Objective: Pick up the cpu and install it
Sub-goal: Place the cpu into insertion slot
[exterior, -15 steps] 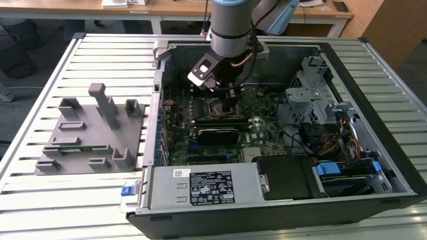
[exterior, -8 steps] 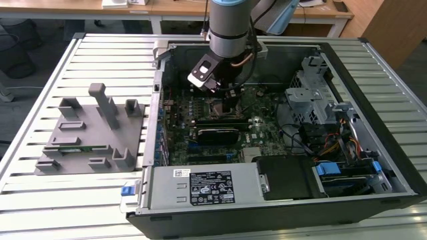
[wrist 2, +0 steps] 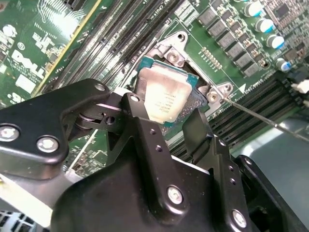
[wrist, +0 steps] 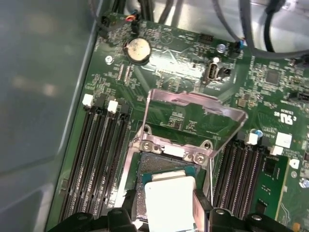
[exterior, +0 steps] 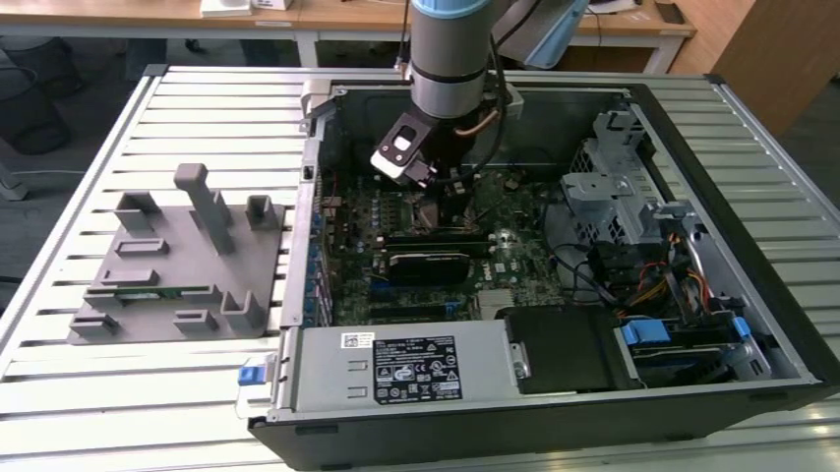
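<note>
Fingers (wrist 2: 140,125) of the end effector (wrist 2: 164,113) are drawn in against two opposite edges of the cpu (wrist 2: 163,94), gripping it, as both wrist views show. It is held right at the open socket (wrist 2: 195,100) on the motherboard (wrist: 169,63), seated or just above I cannot tell, with the hinged retention frame (wrist: 193,108) standing raised beside it. All this is inside the computer case (exterior: 525,433), lying open on the slatted counter (exterior: 197,108).

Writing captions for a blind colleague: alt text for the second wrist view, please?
The black end effector grips the silvery cpu by two edges at the open socket on a green motherboard, with memory slots either side.
</note>
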`<action>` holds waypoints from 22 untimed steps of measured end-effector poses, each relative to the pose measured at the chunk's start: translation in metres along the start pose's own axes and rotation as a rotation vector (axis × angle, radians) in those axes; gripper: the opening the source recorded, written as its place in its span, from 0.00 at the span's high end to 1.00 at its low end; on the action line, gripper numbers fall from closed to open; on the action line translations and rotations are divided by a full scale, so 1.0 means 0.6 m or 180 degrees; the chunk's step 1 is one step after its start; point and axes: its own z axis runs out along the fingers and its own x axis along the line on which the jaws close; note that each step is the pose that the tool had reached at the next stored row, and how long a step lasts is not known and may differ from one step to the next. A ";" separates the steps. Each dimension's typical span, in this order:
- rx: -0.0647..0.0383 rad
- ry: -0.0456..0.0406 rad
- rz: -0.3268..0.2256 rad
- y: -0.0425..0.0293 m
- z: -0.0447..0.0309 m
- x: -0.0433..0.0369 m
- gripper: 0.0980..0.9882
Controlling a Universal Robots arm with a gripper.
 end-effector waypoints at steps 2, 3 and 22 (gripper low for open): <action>0.0002 -0.0010 -0.0038 0.000 0.001 0.000 0.46; 0.0004 -0.0018 -0.0044 0.000 0.002 0.000 0.46; 0.0027 -0.0103 -0.0085 -0.001 0.005 -0.001 0.48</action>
